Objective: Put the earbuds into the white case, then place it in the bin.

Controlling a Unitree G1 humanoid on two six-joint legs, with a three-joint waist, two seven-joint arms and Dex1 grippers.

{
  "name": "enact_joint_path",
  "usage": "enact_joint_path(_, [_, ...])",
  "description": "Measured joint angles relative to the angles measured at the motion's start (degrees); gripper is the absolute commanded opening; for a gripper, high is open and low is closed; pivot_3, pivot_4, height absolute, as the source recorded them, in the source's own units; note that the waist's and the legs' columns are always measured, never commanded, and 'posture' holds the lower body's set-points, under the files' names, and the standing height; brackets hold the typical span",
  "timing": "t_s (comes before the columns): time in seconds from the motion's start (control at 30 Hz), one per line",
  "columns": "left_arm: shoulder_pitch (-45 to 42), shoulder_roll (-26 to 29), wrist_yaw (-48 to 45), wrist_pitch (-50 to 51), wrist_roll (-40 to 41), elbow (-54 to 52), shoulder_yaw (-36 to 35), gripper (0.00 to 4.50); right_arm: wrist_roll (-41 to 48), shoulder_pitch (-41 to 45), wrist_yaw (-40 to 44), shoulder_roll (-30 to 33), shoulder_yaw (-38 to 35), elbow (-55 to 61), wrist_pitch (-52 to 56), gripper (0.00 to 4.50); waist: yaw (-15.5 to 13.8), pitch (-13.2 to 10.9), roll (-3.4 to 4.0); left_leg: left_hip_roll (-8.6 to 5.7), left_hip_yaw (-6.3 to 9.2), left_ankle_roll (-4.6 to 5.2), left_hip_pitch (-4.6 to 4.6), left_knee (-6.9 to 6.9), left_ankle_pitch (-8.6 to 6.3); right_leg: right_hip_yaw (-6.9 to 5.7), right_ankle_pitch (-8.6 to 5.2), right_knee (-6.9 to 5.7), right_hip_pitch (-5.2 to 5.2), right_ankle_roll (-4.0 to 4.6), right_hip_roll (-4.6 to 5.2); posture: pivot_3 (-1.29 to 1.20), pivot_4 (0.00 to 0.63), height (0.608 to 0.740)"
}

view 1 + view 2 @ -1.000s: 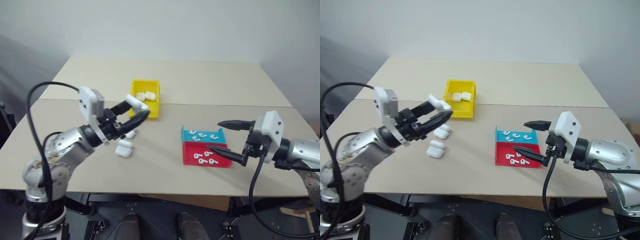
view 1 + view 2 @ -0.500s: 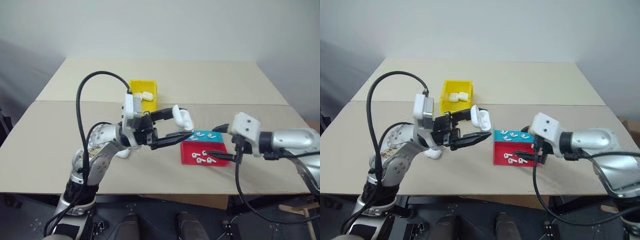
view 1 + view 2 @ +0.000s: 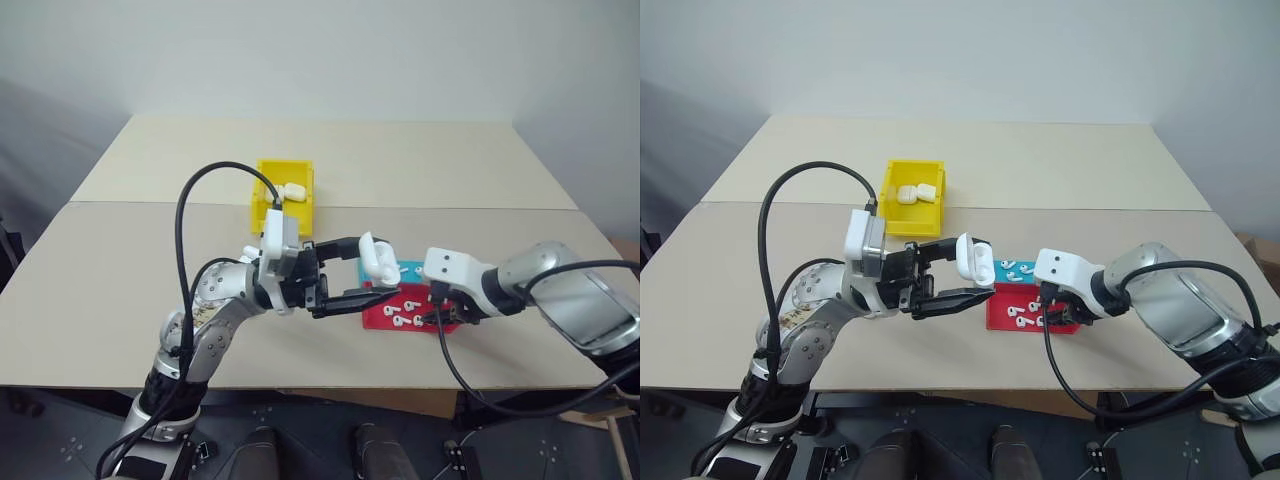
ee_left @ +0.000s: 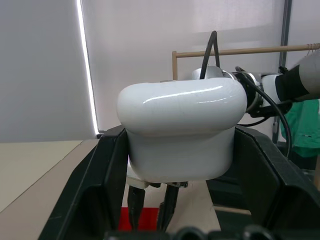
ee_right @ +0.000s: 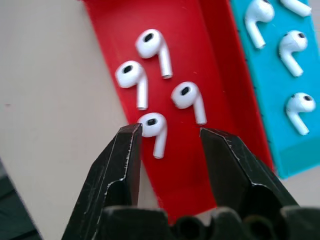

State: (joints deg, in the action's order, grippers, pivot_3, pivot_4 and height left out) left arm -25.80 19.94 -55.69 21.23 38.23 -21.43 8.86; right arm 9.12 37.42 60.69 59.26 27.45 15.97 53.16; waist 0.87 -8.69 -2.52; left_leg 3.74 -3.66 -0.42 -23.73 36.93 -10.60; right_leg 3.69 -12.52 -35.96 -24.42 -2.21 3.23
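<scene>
Earbud lies between your right gripper's parted fingers, stem toward six o'clock; left gripper clamps the case.

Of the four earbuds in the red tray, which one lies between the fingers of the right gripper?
The earbud nearest the open end of the red tray. It lies between the open fingers of the right gripper, close to one fingertip; the other three earbuds lie beyond the fingertips.
</scene>
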Motion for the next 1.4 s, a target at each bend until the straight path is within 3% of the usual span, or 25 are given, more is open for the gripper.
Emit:
enact_joint_path(0.7, [2.21,1.76,0.50,-0.02,-0.38,-2.43,-0.04,2.82,-6.45,0.16,2.89,-4.62,3.41,-5.38,-2.75,2.19,0.08,0.00,0.00,0.00,-0.02,0.00,0.03,0.00,0.00,0.00,-0.01,0.01,0.03,-0.01,0.00,0.00,0.150,0.740])
enact_joint_path(0.8, [2.21,1.93,0.62,-0.02,-0.37,-2.66,-0.04,2.82,-6.65,0.02,3.18,-4.64,3.38,-5.35,-2.76,1.59,0.03,0.00,0.01,0.01,-0.01,0.00,0.04,0.00,0.00,0.00,-0.01,0.01,0.04,-0.01,0.00,0.00,0.150,0.740])
enact_joint_path(0.9, [2.21,2.18,0.63,-0.02,-0.37,-2.66,-0.06,2.82,-6.70,-0.09,3.44,-4.75,3.23,-5.26,-2.82,0.69,0.02,0.01,0.01,0.00,-0.02,0.00,0.05,0.00,0.00,0.00,-0.01,0.02,0.05,-0.01,0.01,0.00,0.150,0.740])
enact_joint_path(1.07, [2.20,2.31,0.50,-0.02,-0.35,-2.63,-0.12,2.82,-6.60,-0.85,3.01,-5.06,2.09,-4.78,-2.12,0.69,0.01,0.01,0.01,0.00,-0.02,0.00,0.05,0.00,0.00,0.00,-0.01,0.01,0.04,-0.01,0.01,0.00,0.150,0.740])
enact_joint_path(1.23, [1.69,1.81,-0.02,-0.05,-0.32,-2.23,-0.09,2.82,-2.51,-6.78,2.71,-3.55,-5.42,1.49,2.99,0.69,-0.32,0.00,0.01,-0.02,-0.01,0.00,-0.07,-0.01,0.00,-0.01,-0.01,0.04,-0.03,-0.02,0.04,0.00,0.150,0.740])
enact_joint_path(1.4, [0.80,0.20,0.61,0.03,0.12,-1.42,-0.72,2.82,5.73,-13.30,0.66,-3.51,-23.92,11.90,8.93,0.69,-0.29,0.00,0.01,-0.01,0.01,0.00,-0.05,-0.01,0.00,-0.04,-0.02,0.07,0.02,-0.05,0.03,0.00,0.150,0.740])
